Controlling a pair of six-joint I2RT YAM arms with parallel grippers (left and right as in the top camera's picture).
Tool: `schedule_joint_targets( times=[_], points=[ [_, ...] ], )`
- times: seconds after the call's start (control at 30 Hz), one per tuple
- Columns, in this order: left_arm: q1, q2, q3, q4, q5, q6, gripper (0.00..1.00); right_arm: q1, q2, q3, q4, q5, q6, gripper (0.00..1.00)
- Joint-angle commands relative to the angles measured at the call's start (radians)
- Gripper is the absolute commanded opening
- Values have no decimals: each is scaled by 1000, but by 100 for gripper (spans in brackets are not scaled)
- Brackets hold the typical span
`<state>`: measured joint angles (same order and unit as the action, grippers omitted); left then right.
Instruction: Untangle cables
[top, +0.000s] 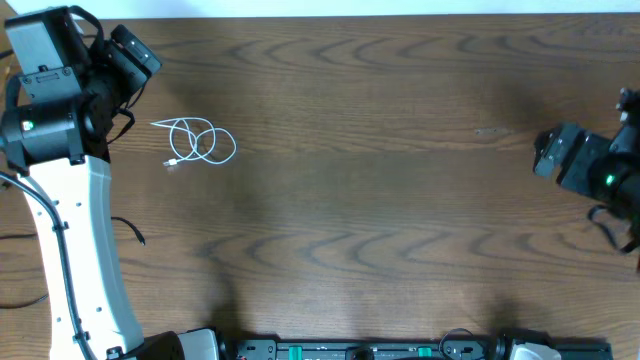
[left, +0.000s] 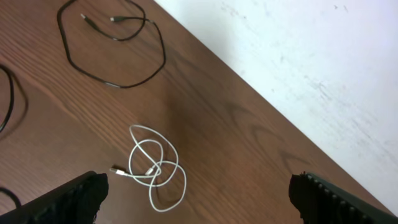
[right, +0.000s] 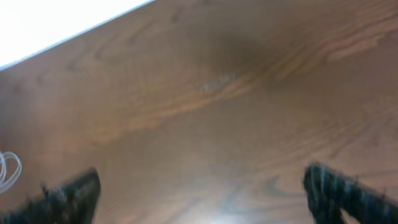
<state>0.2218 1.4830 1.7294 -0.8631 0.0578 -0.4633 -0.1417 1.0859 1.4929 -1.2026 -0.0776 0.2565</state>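
Note:
The white cable (top: 200, 142) lies in loose overlapping loops on the wooden table at the left, with a plug end at its lower left. In the left wrist view it (left: 155, 168) lies just ahead of my left gripper (left: 199, 202), which is open, empty and raised above it. A black cable (left: 112, 43) lies apart in a wide loop farther off, and part of another black cable (left: 9, 99) shows at the left edge. My left gripper (top: 140, 55) is up and left of the white cable. My right gripper (top: 545, 155) is far right, open and empty (right: 205, 196). The white cable's edge (right: 7, 171) shows far left.
The table's far edge (left: 261, 93) runs diagonally, with a white surface (left: 311, 50) beyond it. The left arm's white base (top: 80, 260) stands at the front left. A black bar (top: 400, 350) runs along the front edge. The right wrist view is blurred.

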Motion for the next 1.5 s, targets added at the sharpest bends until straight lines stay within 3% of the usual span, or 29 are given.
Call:
schedule_joint_targets(
  times=[0.0, 0.3, 0.67, 1.13, 1.47],
  points=[
    [4, 0, 9, 0, 2, 17, 98, 6, -155, -239, 182, -36, -131, 99],
    [4, 0, 9, 0, 2, 17, 98, 6, -565, -851, 702, -37, -142, 99],
    [4, 0, 9, 0, 2, 17, 98, 45, -881, -1286, 1085, -32, -142, 99],
    [4, 0, 9, 0, 2, 17, 98, 100, -1079, -1463, 1177, 13, -142, 99],
    [4, 0, 9, 0, 2, 17, 98, 117, -1081, -1488, 1130, 27, -143, 99]
  ],
)
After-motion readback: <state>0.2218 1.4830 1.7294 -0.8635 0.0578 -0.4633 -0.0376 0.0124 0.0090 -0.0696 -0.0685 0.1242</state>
